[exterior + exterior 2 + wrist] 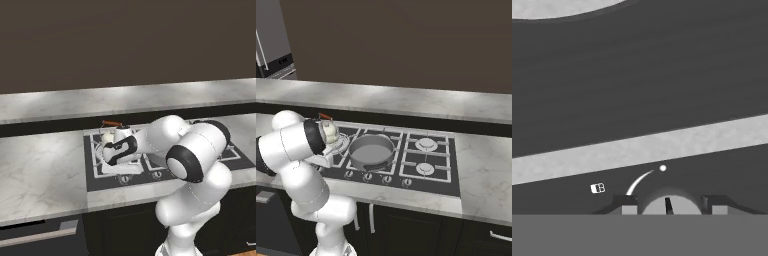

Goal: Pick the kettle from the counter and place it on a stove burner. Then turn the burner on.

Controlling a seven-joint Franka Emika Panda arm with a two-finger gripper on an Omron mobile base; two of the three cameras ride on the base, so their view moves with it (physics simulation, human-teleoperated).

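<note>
The kettle [329, 131] sat on the stove burner [339, 143] at centre left of the frame. The gripper [670, 206] straddled a knob [669, 204], jaws apart.

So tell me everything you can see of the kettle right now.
The kettle is small, squat and cream-white, with an arched wire handle topped by a reddish-brown bar. It stands upright on the back left stove burner of the black cooktop, left of the grey pan. The arm hides much of it, so the spout and any contact with the claw cannot be made out.
</note>
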